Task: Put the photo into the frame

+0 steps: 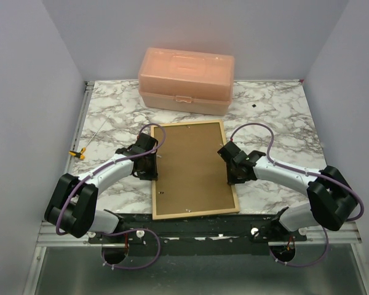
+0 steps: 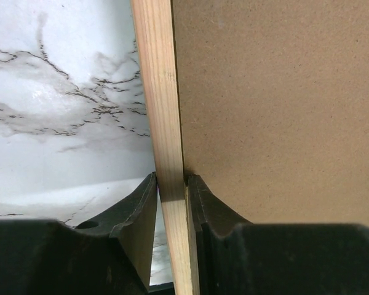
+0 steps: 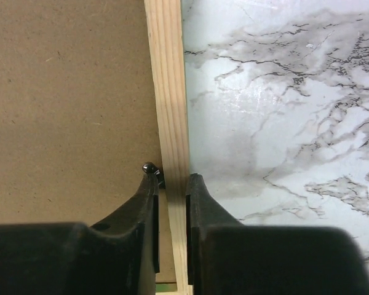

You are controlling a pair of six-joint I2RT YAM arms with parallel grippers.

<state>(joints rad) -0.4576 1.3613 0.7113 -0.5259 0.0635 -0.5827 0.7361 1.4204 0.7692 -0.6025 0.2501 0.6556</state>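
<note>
Two grippers pinched the frame point(image 1: 195, 213), lying back-up: left gripper point(image 2: 171, 184) at its 9 o'clock rail, right gripper point(image 3: 171, 178) at 3. Brown backing board point(image 1: 194, 166) sat inside. No photo seen, prob. under it, so job looked nearly done.

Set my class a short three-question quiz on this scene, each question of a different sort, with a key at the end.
1. True or false: the frame lies with its pale wood back facing up.
2. Pick one. Where is the left gripper? A: astride the frame's left rail. B: astride its near rail. C: clear of it altogether.
3. Short answer: what stands at the far edge of the table?

Key: 1 true; 2 A; 3 the peach box.
</note>
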